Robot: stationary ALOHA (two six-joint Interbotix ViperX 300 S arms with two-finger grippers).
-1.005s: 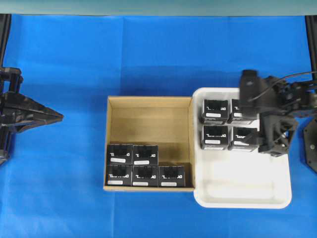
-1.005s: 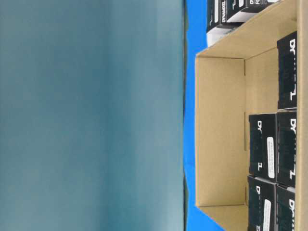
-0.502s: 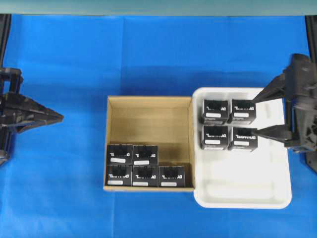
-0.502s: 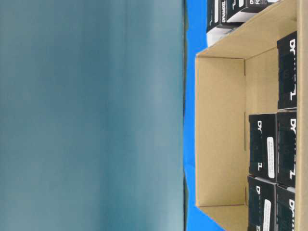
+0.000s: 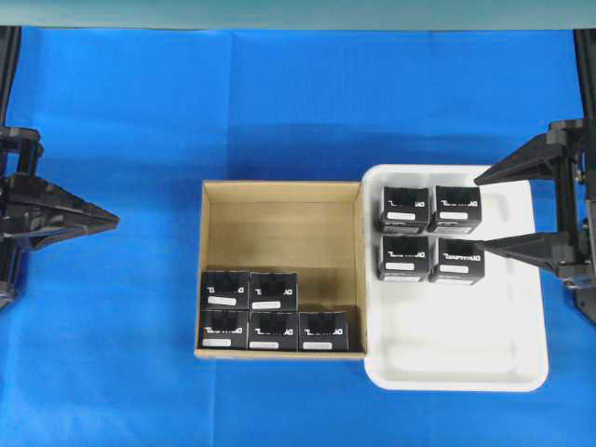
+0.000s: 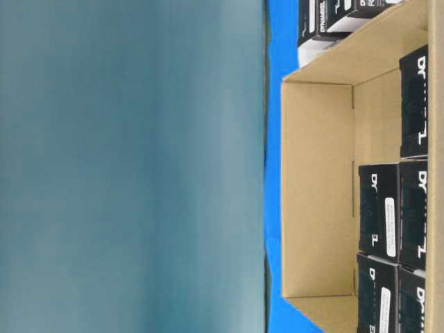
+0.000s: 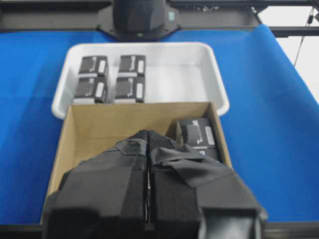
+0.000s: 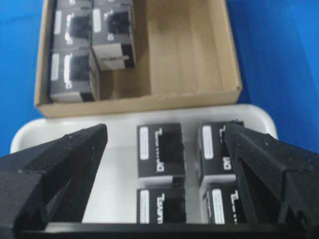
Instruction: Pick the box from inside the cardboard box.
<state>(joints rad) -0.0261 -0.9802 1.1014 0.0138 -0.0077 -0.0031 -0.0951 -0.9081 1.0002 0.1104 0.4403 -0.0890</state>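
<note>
In the overhead view the cardboard box sits mid-table, its right wall touching the tray. Five boxes fill the carton's near edge: three in front, two behind on the left. Four more stand two-by-two in the tray's far left corner. My right pincer hangs just right of those four; my left pincer rests well left of the carton.

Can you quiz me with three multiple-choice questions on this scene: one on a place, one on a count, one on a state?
1. Where is the white tray?
A. Right of the cardboard box
B. Left of it
C. Inside it

2. How many black boxes are in the cardboard box?
A. Three
B. Five
C. Nine

3. How is the right hand?
A. Shut on a box
B. Shut, holding nothing
C. Open, holding nothing

Answers: 1 A, the overhead view shows the tray on the carton's right. 2 B, two above three. 3 C, its fingers stand spread apart beside the tray's boxes.
</note>
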